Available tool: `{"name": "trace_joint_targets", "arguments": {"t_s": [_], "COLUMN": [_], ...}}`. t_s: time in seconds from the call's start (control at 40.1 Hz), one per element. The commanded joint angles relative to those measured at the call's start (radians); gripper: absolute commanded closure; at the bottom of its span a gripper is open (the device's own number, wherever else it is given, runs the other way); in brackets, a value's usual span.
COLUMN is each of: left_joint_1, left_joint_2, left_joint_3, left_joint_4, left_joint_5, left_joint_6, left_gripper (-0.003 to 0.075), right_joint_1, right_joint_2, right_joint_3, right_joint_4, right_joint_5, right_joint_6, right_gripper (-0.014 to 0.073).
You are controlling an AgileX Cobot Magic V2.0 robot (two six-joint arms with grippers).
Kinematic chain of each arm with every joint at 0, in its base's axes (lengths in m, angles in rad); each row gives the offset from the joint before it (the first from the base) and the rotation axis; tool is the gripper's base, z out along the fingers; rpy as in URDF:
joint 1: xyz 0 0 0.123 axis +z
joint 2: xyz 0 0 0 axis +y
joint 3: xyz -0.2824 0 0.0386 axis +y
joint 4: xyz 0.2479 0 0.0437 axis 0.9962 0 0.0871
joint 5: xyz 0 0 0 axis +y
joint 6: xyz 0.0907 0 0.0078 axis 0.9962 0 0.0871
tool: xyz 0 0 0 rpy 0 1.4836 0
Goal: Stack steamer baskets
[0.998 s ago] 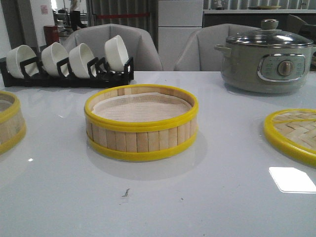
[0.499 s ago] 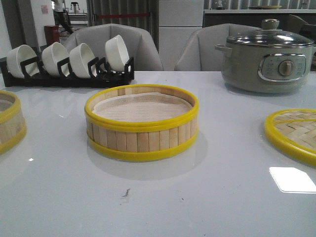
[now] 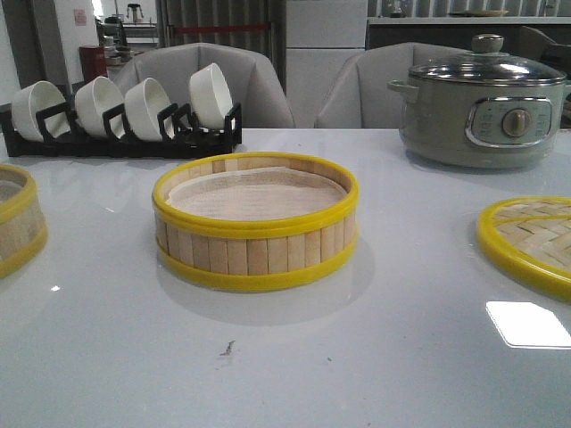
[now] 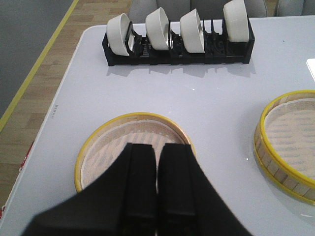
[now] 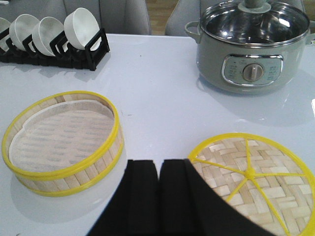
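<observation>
One steamer basket [image 3: 255, 221] sits mid-table; a second basket [image 4: 134, 147] lies at the table's left, directly below the left gripper [image 4: 157, 196], whose fingers are pressed together and empty. The right gripper [image 5: 160, 196] is likewise closed on nothing, hovering by the woven lid [image 5: 251, 184]. The likely step is picking up the left basket — spread the fingers first, straddle one wall, then lift level. The front view cuts this basket at the frame edge, and the fingers hide its near rim.
</observation>
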Motion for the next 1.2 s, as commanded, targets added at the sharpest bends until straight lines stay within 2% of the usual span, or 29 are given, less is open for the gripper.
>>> {"name": "trace_joint_targets", "arguments": {"t_s": [0.0,0.474,0.898,1.172], "left_joint_1": [-0.006,-0.006,-0.006,-0.006], "left_joint_2": [0.001,0.001,0.003,0.023], "left_joint_3": [-0.033,-0.033,-0.033,-0.033], "left_joint_4": [0.0,-0.015,-0.021,-0.021], "left_joint_5": [-0.071,-0.059,-0.062,-0.062], "left_joint_6": [-0.001,-0.001,-0.001,-0.001], "left_gripper": [0.0635,0.0635,0.0635,0.0635], "right_joint_1": [0.002,0.002,-0.005,-0.005], "right_joint_2": [0.074,0.182,0.185,0.185], "right_joint_3": [-0.093,-0.102,-0.102,-0.102], "right_joint_4": [-0.012,-0.012,-0.038,-0.063], "right_joint_5": [-0.076,-0.195,-0.078,-0.082], "right_joint_6": [0.003,0.004,0.003,0.003], "right_gripper": [0.0574,0.0574,0.0574,0.0574]}}
